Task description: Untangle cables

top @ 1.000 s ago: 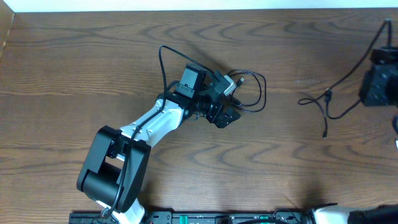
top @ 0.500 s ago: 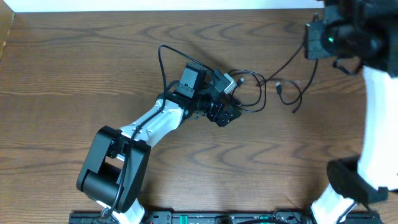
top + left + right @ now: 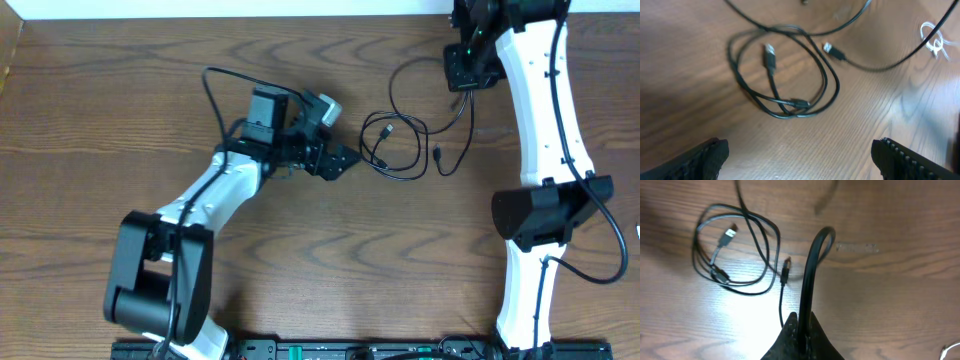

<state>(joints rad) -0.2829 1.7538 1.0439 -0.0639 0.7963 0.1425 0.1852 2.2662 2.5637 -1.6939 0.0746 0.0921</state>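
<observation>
Black cable [image 3: 807,275] in right hand's [image 3: 800,327] grip — coiled cable [image 3: 771,62] loose on table [image 3: 890,305]

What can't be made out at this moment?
Right gripper: its hold on the black cable is hidden by its own body, overhead.
White cable: blurred and cut by the right edge, left wrist view.
Coil: one cable or two, strands too thin in every view.

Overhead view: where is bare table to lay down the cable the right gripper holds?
Bare: the wide near strip of table between the left arm and right arm, and the far-left corner. Crowded: between the open left gripper and the right gripper, where the coiled cable and the held cable lie.
</observation>
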